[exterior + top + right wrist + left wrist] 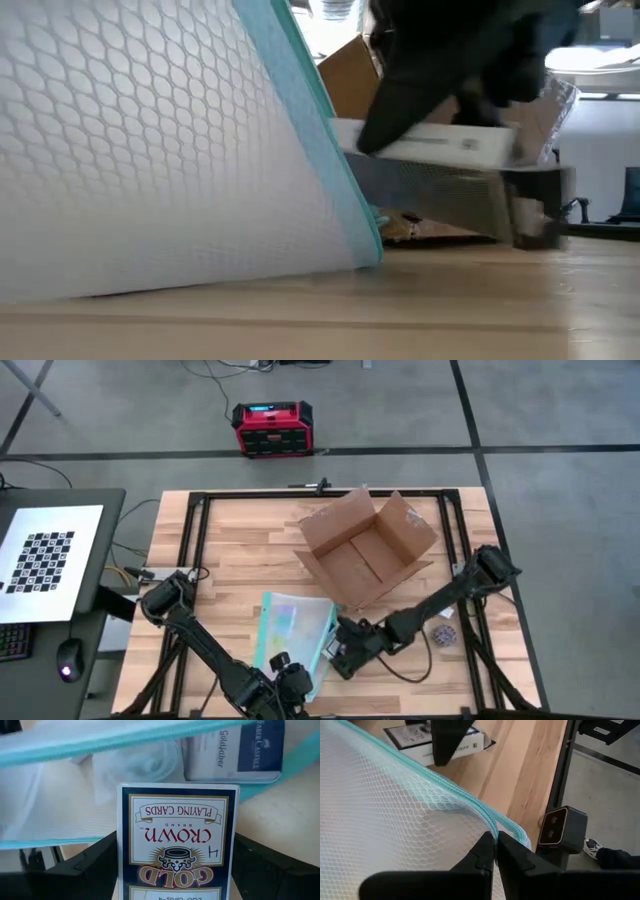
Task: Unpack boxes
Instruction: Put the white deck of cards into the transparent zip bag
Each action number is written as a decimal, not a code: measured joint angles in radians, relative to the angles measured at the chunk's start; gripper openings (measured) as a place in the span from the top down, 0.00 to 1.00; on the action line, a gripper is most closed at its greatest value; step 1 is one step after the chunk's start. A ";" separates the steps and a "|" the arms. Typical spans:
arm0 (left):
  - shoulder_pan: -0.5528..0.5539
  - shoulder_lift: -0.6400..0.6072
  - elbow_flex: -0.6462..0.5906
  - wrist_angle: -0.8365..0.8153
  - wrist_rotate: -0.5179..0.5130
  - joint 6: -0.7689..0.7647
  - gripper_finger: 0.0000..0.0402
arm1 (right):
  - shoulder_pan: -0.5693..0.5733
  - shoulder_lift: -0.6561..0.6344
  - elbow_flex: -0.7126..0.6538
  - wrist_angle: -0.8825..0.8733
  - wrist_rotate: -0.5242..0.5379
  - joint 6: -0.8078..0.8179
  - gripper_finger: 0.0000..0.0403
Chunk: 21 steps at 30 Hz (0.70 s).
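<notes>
Brown cardboard box (365, 548) sits open, flaps spread, on far right part of desk (230, 545), apart from both arms. Left gripper (495, 851) at near edge, fingers (482, 857) pressed shut on teal zipper edge of clear mesh pouch (290, 630). Right gripper (175, 870) just right of pouch, fingers spread wide around pack of playing cards (177, 845), pack facing pouch opening. Red and black case (271, 428) on floor beyond desk.
</notes>
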 joint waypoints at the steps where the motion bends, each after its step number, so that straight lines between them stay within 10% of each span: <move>1: 0.000 0.000 0.000 0.000 0.000 0.000 1.00 | -0.015 0.000 0.000 0.004 -0.013 -0.021 0.26; 21: 0.030 0.000 0.000 -0.004 0.006 0.029 1.00 | -0.169 0.115 0.035 0.381 -0.089 -0.215 0.26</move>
